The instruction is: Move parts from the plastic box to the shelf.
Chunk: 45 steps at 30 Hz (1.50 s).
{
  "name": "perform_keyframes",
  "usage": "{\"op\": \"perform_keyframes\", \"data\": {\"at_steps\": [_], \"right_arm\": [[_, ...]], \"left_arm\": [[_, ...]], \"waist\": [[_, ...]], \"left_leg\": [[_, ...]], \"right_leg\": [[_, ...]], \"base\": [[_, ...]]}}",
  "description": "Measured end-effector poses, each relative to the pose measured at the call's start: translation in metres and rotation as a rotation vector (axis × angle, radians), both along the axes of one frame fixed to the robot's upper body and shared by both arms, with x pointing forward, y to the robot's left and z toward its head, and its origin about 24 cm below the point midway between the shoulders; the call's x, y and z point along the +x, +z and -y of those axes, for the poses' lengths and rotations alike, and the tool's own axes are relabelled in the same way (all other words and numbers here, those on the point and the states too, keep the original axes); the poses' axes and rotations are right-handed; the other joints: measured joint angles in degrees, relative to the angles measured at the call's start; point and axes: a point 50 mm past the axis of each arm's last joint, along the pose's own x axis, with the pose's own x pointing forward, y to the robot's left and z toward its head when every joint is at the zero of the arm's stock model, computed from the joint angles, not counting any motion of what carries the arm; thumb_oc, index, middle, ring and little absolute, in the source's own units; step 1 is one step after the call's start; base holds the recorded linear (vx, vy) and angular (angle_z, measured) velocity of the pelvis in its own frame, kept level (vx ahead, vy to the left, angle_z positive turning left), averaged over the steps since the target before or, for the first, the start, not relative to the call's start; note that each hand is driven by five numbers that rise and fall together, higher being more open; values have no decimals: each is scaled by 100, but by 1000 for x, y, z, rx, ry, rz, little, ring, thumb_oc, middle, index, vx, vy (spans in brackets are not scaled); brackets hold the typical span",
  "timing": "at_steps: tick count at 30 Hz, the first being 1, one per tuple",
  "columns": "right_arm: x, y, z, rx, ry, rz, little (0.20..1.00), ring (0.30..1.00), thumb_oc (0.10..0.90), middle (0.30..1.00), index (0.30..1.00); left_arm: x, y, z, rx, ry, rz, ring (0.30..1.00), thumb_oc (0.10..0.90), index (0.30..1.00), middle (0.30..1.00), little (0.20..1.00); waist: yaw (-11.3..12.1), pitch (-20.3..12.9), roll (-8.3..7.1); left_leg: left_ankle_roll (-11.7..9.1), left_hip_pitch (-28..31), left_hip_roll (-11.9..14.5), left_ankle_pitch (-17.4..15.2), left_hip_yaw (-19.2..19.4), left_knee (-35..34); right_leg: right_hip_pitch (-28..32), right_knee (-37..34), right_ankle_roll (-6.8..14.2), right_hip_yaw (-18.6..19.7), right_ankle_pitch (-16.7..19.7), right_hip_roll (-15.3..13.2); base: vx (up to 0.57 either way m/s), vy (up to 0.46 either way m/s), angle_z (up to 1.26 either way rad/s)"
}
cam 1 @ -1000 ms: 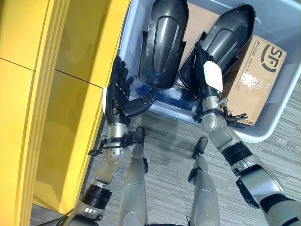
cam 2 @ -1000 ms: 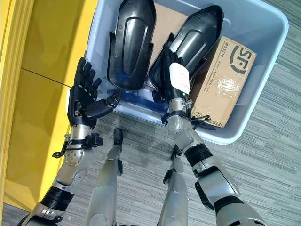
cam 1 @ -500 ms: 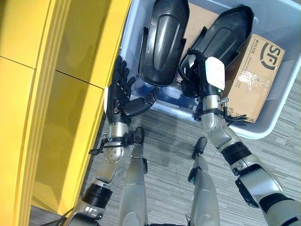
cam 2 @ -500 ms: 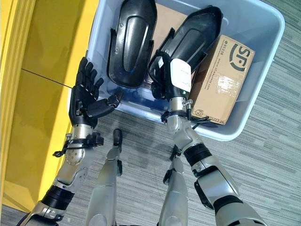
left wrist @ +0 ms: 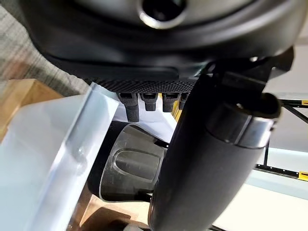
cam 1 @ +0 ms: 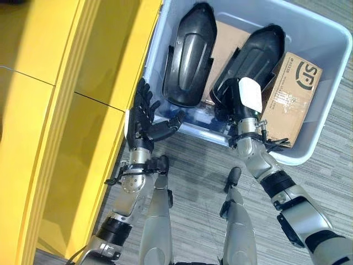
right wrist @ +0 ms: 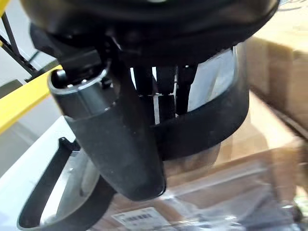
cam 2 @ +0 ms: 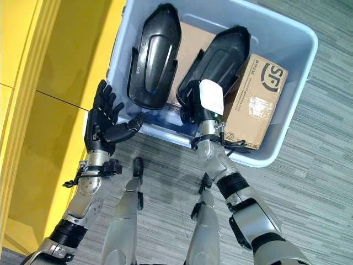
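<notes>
Two black curved shell parts lie in the pale blue plastic box point(cam 1: 194, 123): the left part point(cam 1: 190, 55) and the right part point(cam 1: 256, 52). My right hand point(cam 1: 237, 104), with a white cover on its back, is at the near end of the right part. In the right wrist view the part's rim point(right wrist: 202, 126) sits between the thumb point(right wrist: 115, 139) and the curled fingers. My left hand point(cam 1: 140, 118) is open outside the box's near left corner, fingers spread, thumb towards the box wall point(left wrist: 57, 159). It holds nothing.
A brown cardboard box point(cam 1: 289, 99) stands in the plastic box to the right of the right part, with another cardboard point(cam 1: 229, 38) box under the parts. The yellow shelf unit point(cam 1: 66, 110) runs along the left, close to the box. Grey carpet lies in front.
The right hand's fingers have curled from lying along the right part to gripping its near end. The whole picture has shifted as the camera moved. The left hand stays open.
</notes>
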Motion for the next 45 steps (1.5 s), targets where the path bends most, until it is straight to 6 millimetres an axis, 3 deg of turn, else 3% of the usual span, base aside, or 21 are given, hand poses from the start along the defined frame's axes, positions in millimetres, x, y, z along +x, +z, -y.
{"op": "perform_keyframes", "data": {"at_steps": [8,12,21,24,28,29,33,36,45], "right_arm": [[-16,-23,19,41,-24,-73,300,300,400,300,300],[-27,-23,26,39,-17,-72,300,300,400,300,300],[-43,36,36,-122,90,110,300,300,400,300,300],[-59,67,33,-239,193,197,300,300,400,300,300],[-65,77,31,-255,232,245,300,300,400,300,300],[-69,83,34,-338,243,234,300,300,400,300,300],[-81,97,38,-468,267,273,300,300,400,300,300],[-85,106,41,-486,269,311,300,300,400,300,300],[-91,114,46,-609,278,292,300,300,400,300,300]], "left_arm": [[-7,-26,-10,-21,29,-116,1000,900,1000,1000,1000],[-14,-38,-18,-19,46,-160,1000,900,1000,1000,1000],[-17,-42,-31,-9,45,-185,1000,900,1000,1000,1000],[-19,-42,-41,-3,52,-184,1000,900,1000,1000,1000],[-20,-42,-49,22,64,-191,1000,900,1000,1000,1000],[-20,-44,-50,32,49,-209,1000,900,1000,1000,1000],[-32,-57,-58,37,63,-259,1000,900,1000,1000,1000],[-33,-58,-59,36,63,-263,1000,900,1000,1000,1000],[-45,-73,-64,26,71,-325,1000,900,1000,1000,1000]], "waist": [[-21,4,-12],[-95,3,-81],[-182,-12,-147],[-239,-68,-256],[-316,-195,-448],[-355,-194,-484],[-456,-525,-452],[-484,-593,-409],[-595,-756,-95]], "left_leg": [[-39,704,46,24,28,-205],[-80,1184,138,55,90,-437],[-150,1714,349,124,226,-710],[-151,1973,402,117,339,-772],[-154,2041,450,112,389,-776],[-166,2229,443,78,462,-786],[-159,2457,443,7,517,-832],[-157,2518,483,8,564,-862],[-125,2839,553,-11,590,-812]], "right_leg": [[674,-195,-8,-1,24,68],[1046,-282,-16,7,24,155],[1374,-368,-97,104,58,361],[1517,-368,-124,202,32,400],[1538,-364,-137,260,24,450],[1668,-349,-148,324,12,442],[1833,-339,-138,348,-98,427],[1834,-305,-128,380,-93,443],[1764,528,-148,494,-575,485]], "base": [[0,-4,-1],[22,-25,-9],[32,-25,-11],[58,-32,-17],[55,-22,-10],[49,-18,-13],[31,-30,-6],[12,-51,-8],[-104,-114,-2]]}}
